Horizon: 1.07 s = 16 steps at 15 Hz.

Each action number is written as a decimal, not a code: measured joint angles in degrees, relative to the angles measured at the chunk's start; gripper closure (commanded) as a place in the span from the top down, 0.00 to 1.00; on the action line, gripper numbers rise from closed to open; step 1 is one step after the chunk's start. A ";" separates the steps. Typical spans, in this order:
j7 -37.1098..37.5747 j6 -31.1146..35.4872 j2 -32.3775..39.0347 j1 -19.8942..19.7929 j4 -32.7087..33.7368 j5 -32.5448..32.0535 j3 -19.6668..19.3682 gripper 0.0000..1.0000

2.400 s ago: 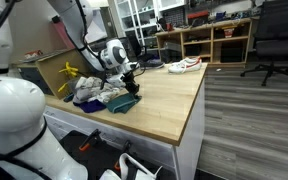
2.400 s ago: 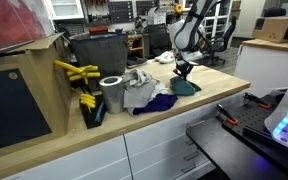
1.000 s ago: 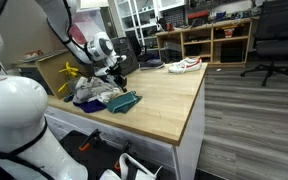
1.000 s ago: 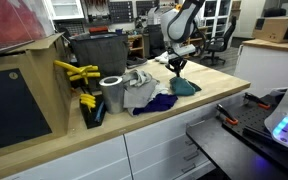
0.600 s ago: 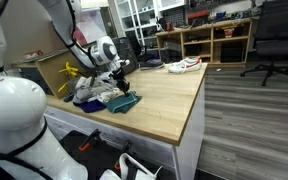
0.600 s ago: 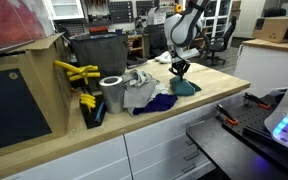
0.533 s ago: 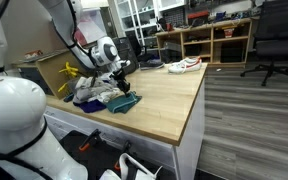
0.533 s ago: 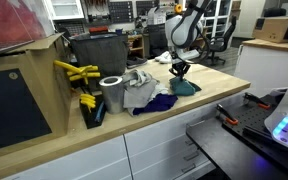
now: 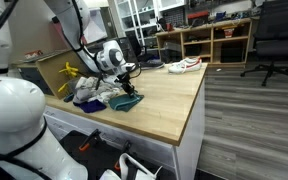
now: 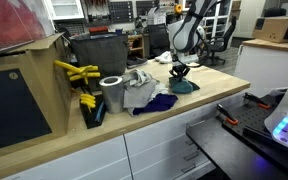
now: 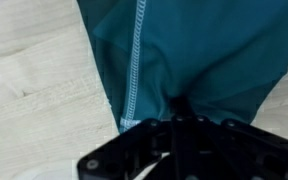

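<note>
My gripper (image 9: 130,84) stands over a teal cloth (image 9: 125,102) on the wooden table (image 9: 174,105); both also show in an exterior view, gripper (image 10: 180,73) above cloth (image 10: 185,87). In the wrist view the teal cloth (image 11: 199,50) has a white stitched seam and bunches into folds between my jaws (image 11: 179,118). The jaws are shut on a pinch of the cloth. The rest of the cloth lies on the table, beside a pile of clothes (image 9: 92,92).
The pile has a grey-white garment (image 10: 139,90) and a dark blue one (image 10: 160,102). A grey roll (image 10: 111,95), yellow clamps (image 10: 76,72) and a black bin (image 10: 96,50) stand behind it. A white shoe (image 9: 184,65) lies at the table's far end.
The gripper moved a little sideways over the teal cloth. The cloth's edge has shifted slightly with it.
</note>
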 measured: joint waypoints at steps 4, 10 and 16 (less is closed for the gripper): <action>0.00 2.78 2.18 -0.56 2.81 0.19 -3.44 0.00; 0.00 3.09 8.34 -2.68 12.26 1.44 -8.10 0.00; 0.25 3.06 14.04 -3.75 21.02 5.32 -10.75 0.00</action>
